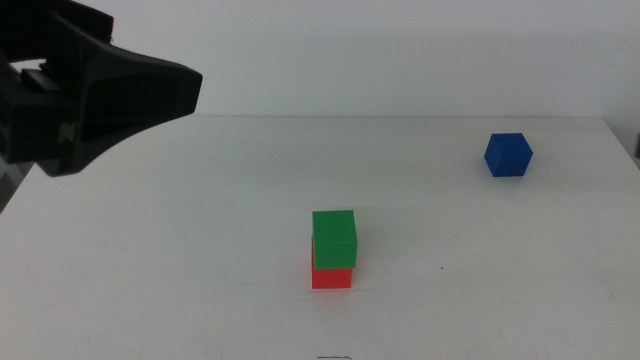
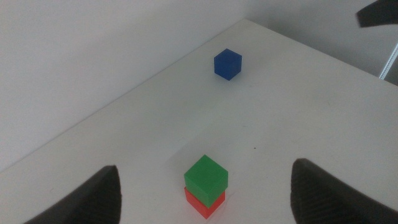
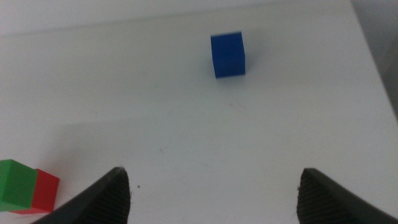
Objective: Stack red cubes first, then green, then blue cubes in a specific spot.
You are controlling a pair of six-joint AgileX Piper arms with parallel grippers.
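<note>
- Middle view: green cube (image 1: 334, 237) sits on red cube (image 1: 331, 276) mid-counter (image 1: 150, 280); blue cube (image 1: 508, 154) stands well apart, far right.
- Right hand (image 3: 214, 193), wide open and empty, faces blue; I'd centre over it, then grip squarely.
- Left hand (image 2: 205, 193), open and empty, waits raised at left.

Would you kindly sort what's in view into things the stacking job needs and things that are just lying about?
Job: red cube, green cube on it, blue cube apart, left gripper, right gripper.
Lying about: nothing but the table itself.
</note>
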